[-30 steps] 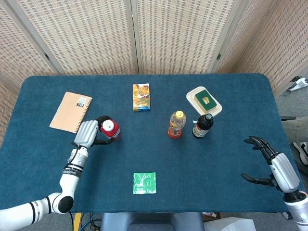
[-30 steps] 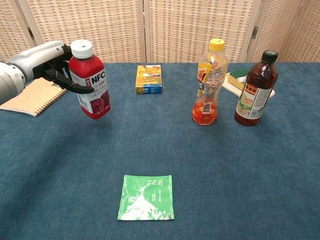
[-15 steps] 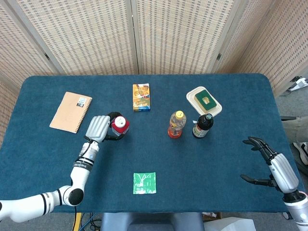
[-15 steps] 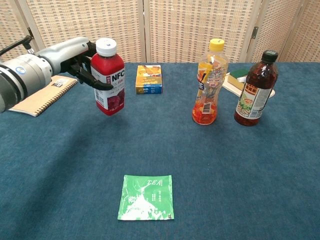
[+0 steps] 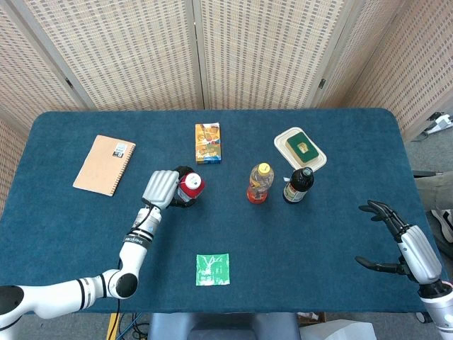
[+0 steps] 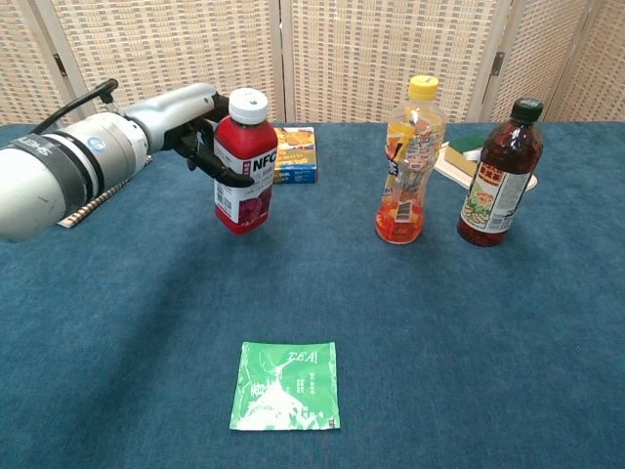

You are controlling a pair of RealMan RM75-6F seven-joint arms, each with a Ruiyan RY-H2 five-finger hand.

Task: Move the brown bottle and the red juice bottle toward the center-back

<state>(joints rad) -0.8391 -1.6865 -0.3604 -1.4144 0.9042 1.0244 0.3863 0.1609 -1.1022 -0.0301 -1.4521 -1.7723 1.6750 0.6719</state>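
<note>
So the left robot hand (image 6: 186,122) had the red juice bottle (image 6: 245,161) wrapped from the side, fingers round the upper body just under the white cap. Chest view showed the bottle clear of the table (image 5: 64,234), hanging nearly upright. Position-wise it was left of center, in front of the small yellow box (image 5: 208,143) and nearer the front edge than that box. Looked full, so prob on the heavy side for its size, rigid plastic, glossy label = could slip if the hold is loose. Imo holding high on the shoulder is fine for carrying but it'll swing; mid-body would be steadier.

Brown bottle (image 5: 298,185) stood upright right of center, just beside the orange drink bottle (image 5: 260,183) and just in front of the white lidded container (image 5: 301,149). Dark, black cap, also looked full. Can't tell glass vs plastic from here, so I'd treat it as breakable. Tall + narrow = tippy, so grab mid-body, not the neck, and watch the neighbor bottle bc there's not much room between them.

Right robot hand (image 5: 400,241) sat near the front right corner, fingers spread wide, holding nothing, well apart from the brown bottle. Didn't show in the chest view at all.

Neither bottle was at center-back yet afaict.
</note>
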